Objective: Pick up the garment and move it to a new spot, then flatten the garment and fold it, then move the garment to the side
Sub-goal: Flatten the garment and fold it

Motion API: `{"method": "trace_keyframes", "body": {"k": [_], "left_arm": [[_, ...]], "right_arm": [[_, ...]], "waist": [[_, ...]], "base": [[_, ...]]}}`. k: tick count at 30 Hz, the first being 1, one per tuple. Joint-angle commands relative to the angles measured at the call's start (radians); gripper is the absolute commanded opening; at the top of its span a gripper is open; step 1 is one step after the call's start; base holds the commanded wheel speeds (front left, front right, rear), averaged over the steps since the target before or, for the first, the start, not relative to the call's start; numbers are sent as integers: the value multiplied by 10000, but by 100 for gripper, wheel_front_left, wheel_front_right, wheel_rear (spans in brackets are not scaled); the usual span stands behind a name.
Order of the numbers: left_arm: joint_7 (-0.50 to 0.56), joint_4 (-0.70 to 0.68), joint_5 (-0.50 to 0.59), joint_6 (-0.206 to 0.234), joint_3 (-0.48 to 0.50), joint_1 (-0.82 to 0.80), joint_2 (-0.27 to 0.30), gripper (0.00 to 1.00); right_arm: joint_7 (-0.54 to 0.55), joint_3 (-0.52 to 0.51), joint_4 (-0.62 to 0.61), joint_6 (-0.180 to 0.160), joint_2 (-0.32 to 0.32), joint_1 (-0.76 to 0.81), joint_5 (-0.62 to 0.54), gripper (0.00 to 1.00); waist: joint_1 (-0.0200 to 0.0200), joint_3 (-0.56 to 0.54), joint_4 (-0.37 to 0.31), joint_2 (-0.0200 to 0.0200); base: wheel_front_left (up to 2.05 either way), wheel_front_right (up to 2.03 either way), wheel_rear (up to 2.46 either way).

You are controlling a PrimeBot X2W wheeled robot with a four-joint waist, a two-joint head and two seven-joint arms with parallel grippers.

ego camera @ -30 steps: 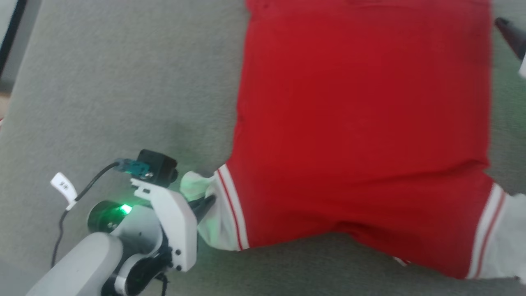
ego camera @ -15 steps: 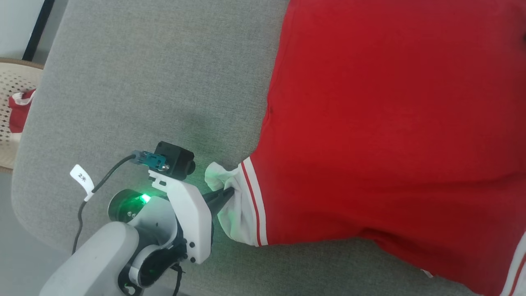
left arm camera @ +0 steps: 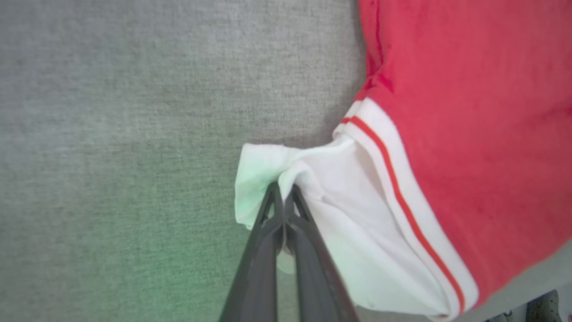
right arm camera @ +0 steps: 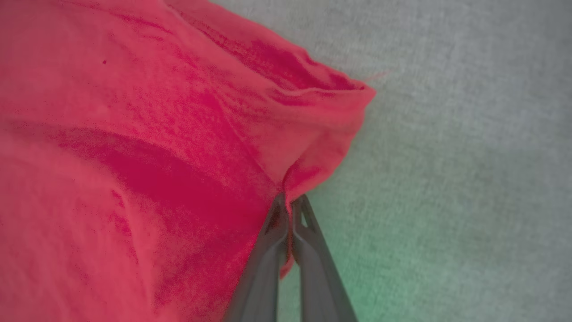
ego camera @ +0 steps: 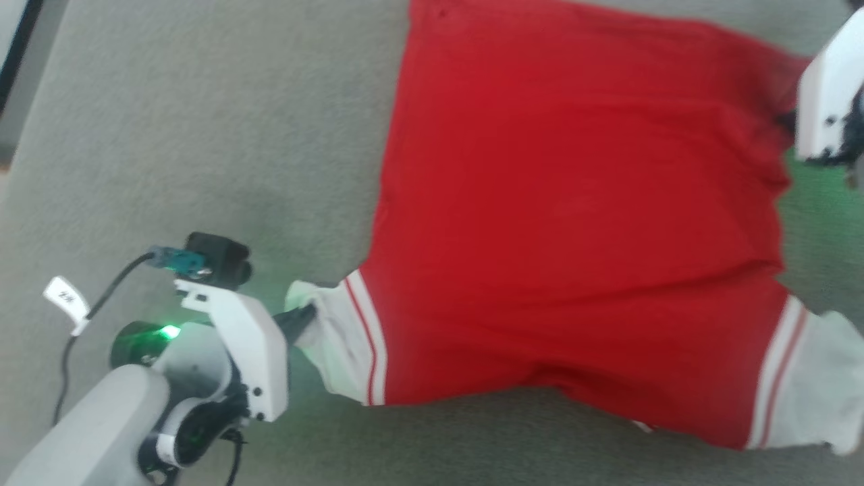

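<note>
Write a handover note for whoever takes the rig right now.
Left gripper: shut on the garment, at its white end panel.
Right gripper: shut on the garment's red edge, near a corner.
Garment: spread on the grey surface, wrinkled near the right gripper.
Done: both grips set.
Left: flatten, fold, move aside.

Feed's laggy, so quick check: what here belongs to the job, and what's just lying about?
Job: red garment; left gripper, shut on its white end panel; right gripper, shut on its red edge.
Also in use: grey fabric surface; tagged cable.
</note>
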Motion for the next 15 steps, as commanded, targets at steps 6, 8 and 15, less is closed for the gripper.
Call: {"method": "trace_keyframes", "body": {"k": [6,8,15], "left_arm": [[55,-233,-212,369,436,587,619,0],[43,-316,-274,454,532,752,770,0],[-38,-615,-404,707,810,1318,1122,0]], "right_arm": [[524,1107,-2414,-17,-439,1743,1559,0],[690,1226,-3237,-17,-615,2403,2032,0],[1229,903,-5946,-16,-1072,5064,2964,0]], "waist": [[0,-857,-1185,0],[0,-1009,-1400,0],[0,-1360,-1987,0]], "base": [[0,0,0],[0,0,0],[0,0,0]]}}
